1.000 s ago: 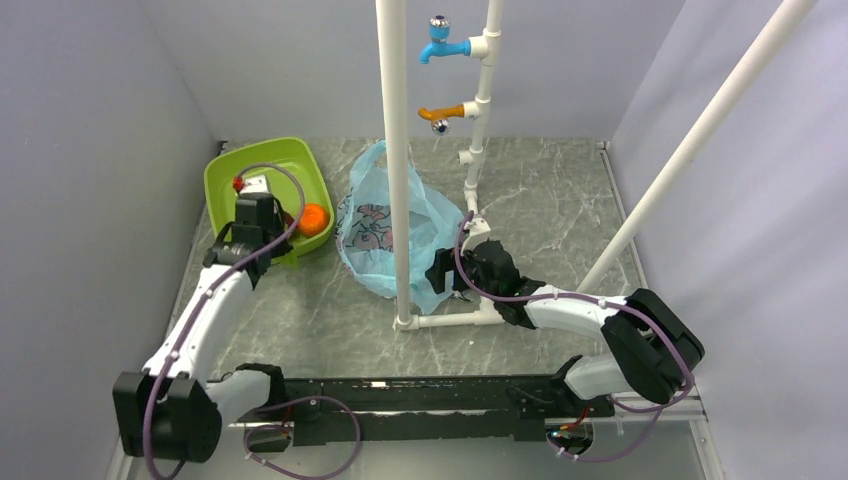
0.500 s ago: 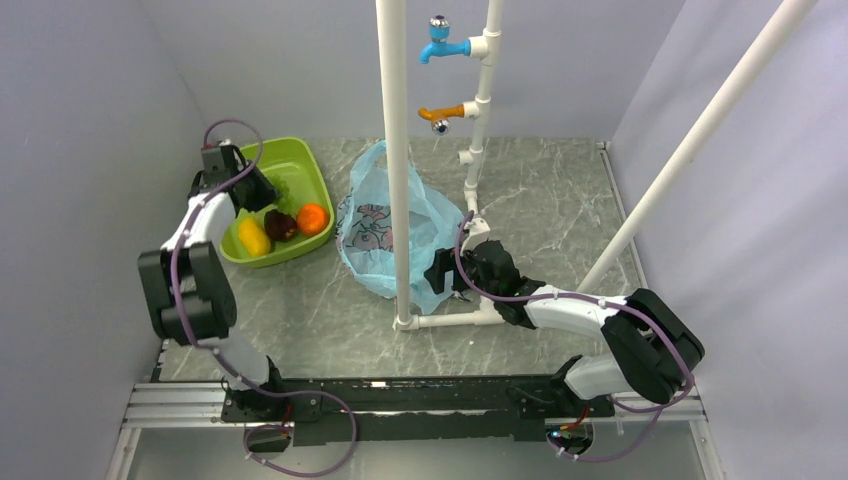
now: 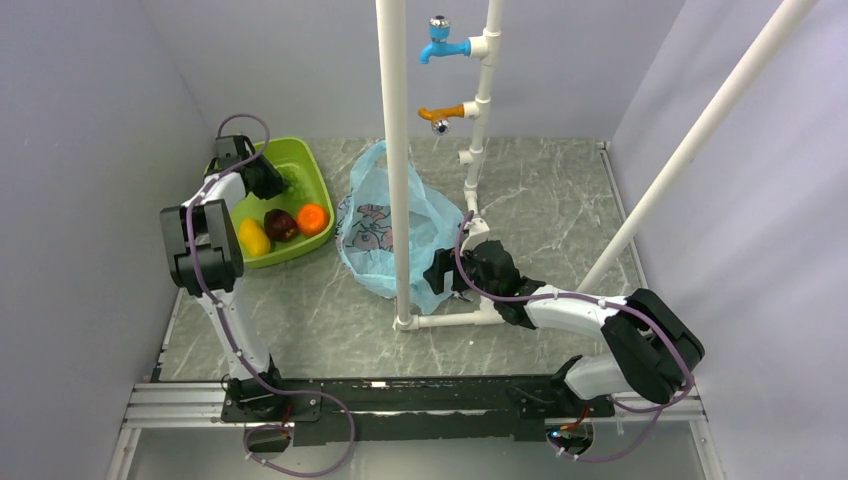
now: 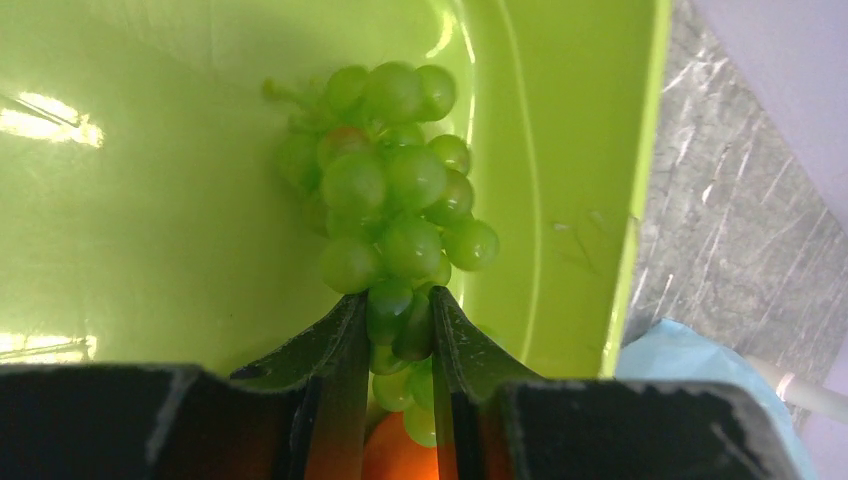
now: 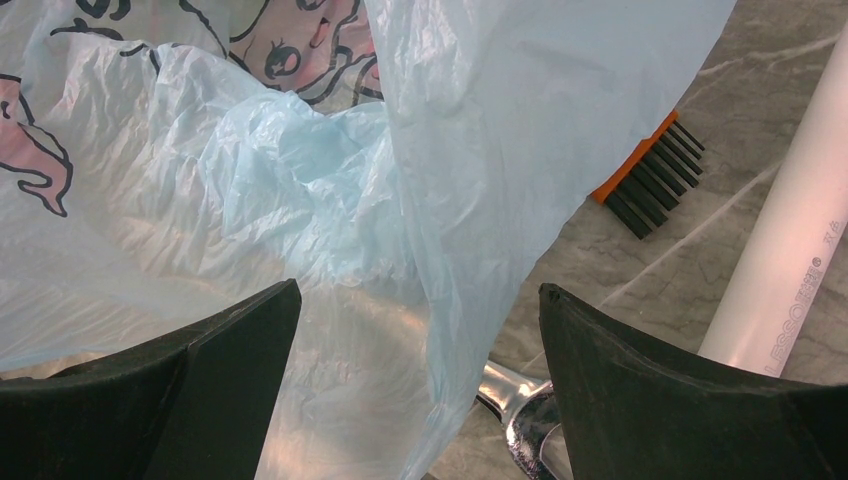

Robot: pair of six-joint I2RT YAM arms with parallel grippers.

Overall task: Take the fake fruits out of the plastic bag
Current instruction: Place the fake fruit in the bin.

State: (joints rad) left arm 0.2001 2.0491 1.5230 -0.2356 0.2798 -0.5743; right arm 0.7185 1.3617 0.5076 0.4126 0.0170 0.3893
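My left gripper [image 4: 397, 322] is shut on the green grape bunch [image 4: 395, 190], pinching its lower grapes inside the lime-green tray [image 4: 150, 200]. From above, that gripper [image 3: 268, 180] is at the tray's back with the grapes [image 3: 292, 181] beside it. The yellow fruit [image 3: 254, 237], the dark red fruit [image 3: 281, 225] and the orange fruit [image 3: 312, 218] lie in the tray. The light-blue plastic bag [image 3: 385, 235] lies crumpled in the middle of the table. My right gripper [image 5: 420, 330] stands open at the bag's [image 5: 300, 200] near right edge, loose film between its jaws.
A white pipe frame [image 3: 398, 160] with two taps rises just behind and through the bag area; its base bar runs beside my right gripper. An orange-and-black brush [image 5: 650, 175] lies on the marble table by a pipe [image 5: 780, 260]. A slanted white pole [image 3: 690, 140] crosses the right side.
My left arm has swung from over the tray's near side to its back, uncovering the yellow and dark red fruits lying in the tray. The right arm and the bag have not moved.
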